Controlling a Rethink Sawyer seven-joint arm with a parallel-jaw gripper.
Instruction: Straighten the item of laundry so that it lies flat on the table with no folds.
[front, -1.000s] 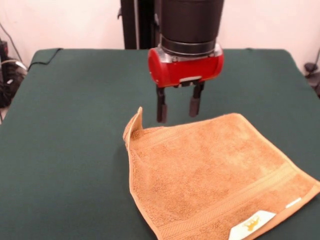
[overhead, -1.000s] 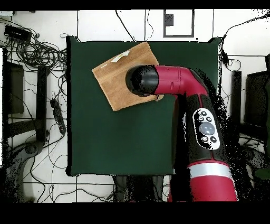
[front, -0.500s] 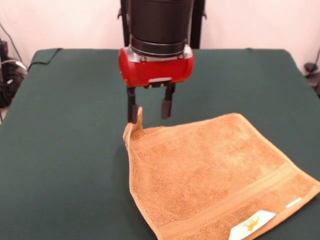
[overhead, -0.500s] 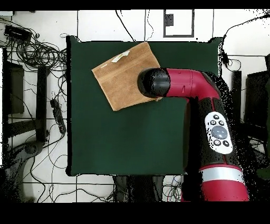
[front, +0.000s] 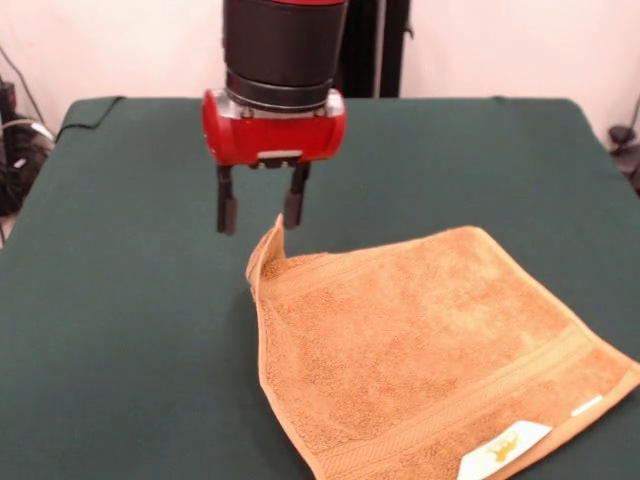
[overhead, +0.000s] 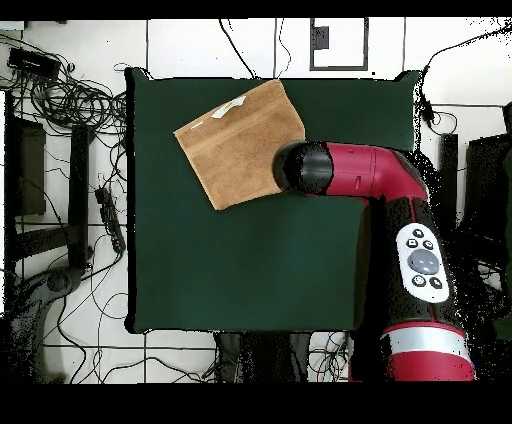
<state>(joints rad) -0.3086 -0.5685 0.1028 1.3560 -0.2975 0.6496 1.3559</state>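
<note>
Dark green cloth covers the counter (front: 120, 300). Toward the front view's lower right lies the orange-tan towel (front: 420, 350), one corner curled upright; its white label (front: 503, 447) bears a yellow mark, unreadable. Just above that corner, the gripper (front: 259, 208) hangs released, holding nothing; overhead, the arm (overhead: 360, 175) hides it.

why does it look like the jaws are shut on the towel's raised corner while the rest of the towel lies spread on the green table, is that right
Not quite. The front view shows the gripper with its jaws open and holding nothing, hanging above the green table just beside the raised corner. The rest of the orange-tan towel does lie spread on the table.
</note>
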